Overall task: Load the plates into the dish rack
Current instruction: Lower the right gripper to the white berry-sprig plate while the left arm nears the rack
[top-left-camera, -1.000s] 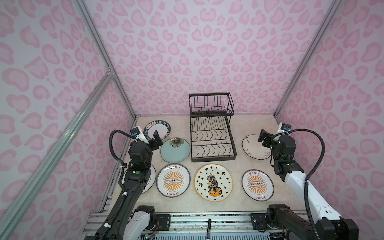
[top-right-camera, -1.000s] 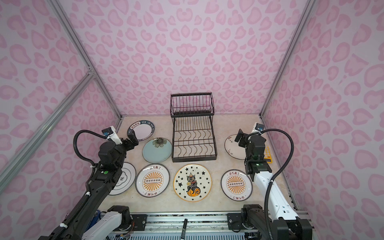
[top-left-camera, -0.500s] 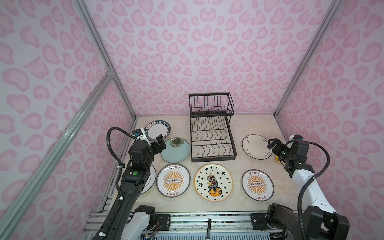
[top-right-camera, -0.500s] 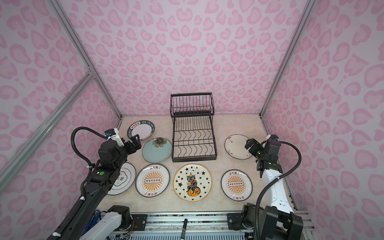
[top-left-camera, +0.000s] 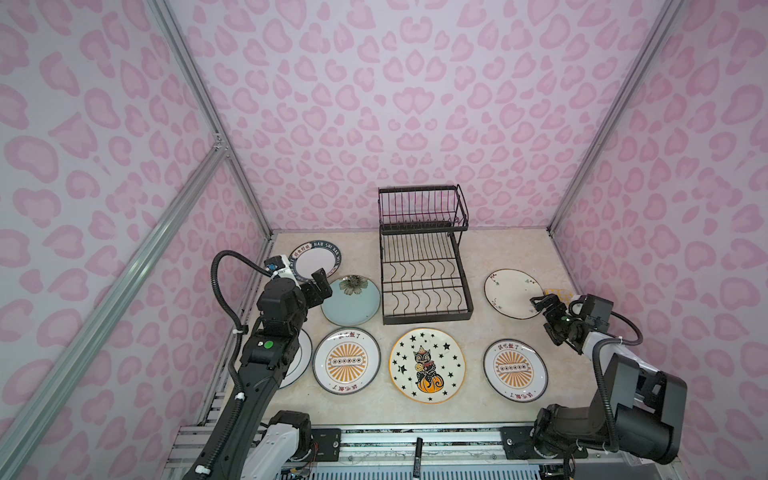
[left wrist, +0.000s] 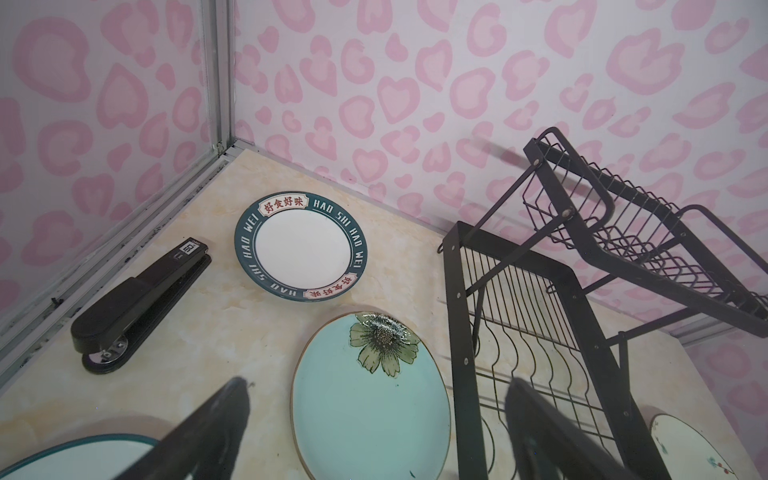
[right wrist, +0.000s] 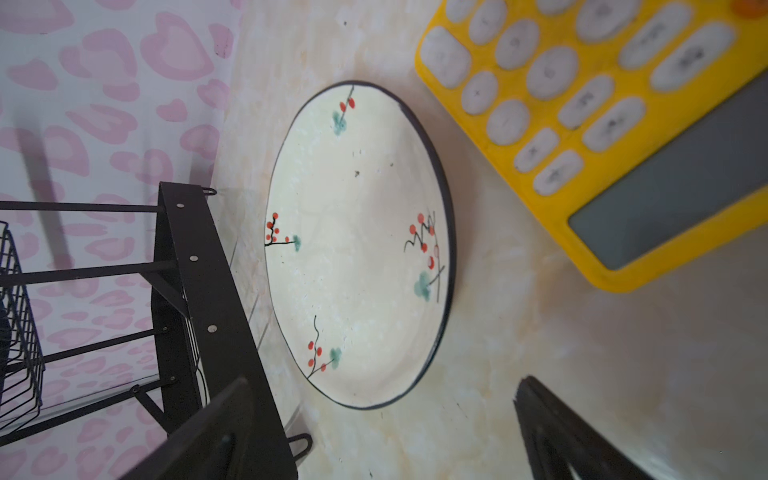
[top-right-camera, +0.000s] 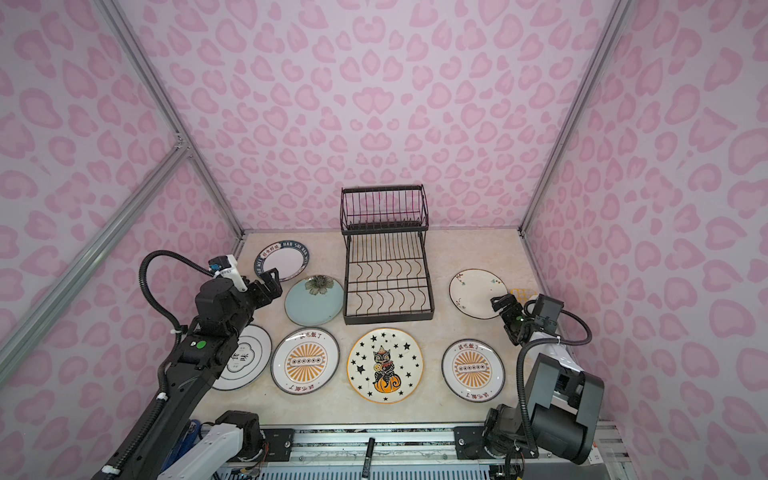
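Note:
The black wire dish rack (top-left-camera: 428, 320) (top-right-camera: 388, 319) stands at the back centre, with no plate in it. Seven plates lie flat around it: dark-lettered (top-left-camera: 316, 259), pale teal (top-left-camera: 353, 305), two sunburst (top-left-camera: 346, 360) (top-left-camera: 515, 370), star-and-cat (top-left-camera: 427, 365), white with berries (top-left-camera: 513, 293) (right wrist: 357, 249), and a white one (top-right-camera: 249, 357) partly under my left arm. My left gripper (top-left-camera: 322, 284) (left wrist: 376, 386) hangs open over the teal plate's (left wrist: 370, 399) left edge. My right gripper (top-left-camera: 540, 307) (right wrist: 384, 382) is open, low by the berry plate's right rim, holding nothing.
A yellow calculator (top-left-camera: 557, 293) (right wrist: 602, 124) lies just right of the berry plate, beside my right gripper. A black stapler (left wrist: 137, 299) rests near the left wall. A dark pen (top-left-camera: 417, 455) lies on the front rail. Pink walls close three sides.
My right arm has moved down and slightly toward the front, bringing its gripper low beside the berry plate. My left gripper has dropped slightly toward the teal plate.

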{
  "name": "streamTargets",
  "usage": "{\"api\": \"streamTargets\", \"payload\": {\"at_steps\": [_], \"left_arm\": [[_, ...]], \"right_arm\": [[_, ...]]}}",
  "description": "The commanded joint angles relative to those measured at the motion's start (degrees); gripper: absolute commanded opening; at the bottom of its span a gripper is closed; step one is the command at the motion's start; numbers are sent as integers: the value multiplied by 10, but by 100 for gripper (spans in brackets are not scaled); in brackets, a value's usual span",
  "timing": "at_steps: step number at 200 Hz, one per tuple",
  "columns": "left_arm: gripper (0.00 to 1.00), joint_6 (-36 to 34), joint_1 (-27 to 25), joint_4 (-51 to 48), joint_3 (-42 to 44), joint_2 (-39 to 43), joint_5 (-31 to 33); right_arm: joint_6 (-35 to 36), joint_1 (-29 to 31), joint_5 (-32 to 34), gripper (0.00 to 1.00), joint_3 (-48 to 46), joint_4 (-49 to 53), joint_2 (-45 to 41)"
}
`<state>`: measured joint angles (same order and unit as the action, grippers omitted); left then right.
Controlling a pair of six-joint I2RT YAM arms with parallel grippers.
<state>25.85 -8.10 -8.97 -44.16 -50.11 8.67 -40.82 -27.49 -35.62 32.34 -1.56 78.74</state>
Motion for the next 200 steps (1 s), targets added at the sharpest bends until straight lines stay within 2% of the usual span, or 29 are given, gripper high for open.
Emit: {"api": "streamTargets", "payload": {"at_steps": [1, 22, 57, 153, 200], "left_arm": [[98, -4, 0, -9, -14, -8, -19], [98, -7, 1, -29, -29, -21, -27], [98, -5, 0, -45, -43, -41, -46], [98, -13, 0, -30, -38, -50, -99], [98, -15, 1, -34, -42, -55, -108]], "right_arm": [[-13, -3, -23, 93, -6, -38, 25], [-19, -5, -28, 89, -9, -58, 45], [-23, -6, -27, 74, -6, -84, 77], [-44, -8, -31, 53, 9, -170, 172], [-44, -8, -25, 44, 12, -181, 189]]}}
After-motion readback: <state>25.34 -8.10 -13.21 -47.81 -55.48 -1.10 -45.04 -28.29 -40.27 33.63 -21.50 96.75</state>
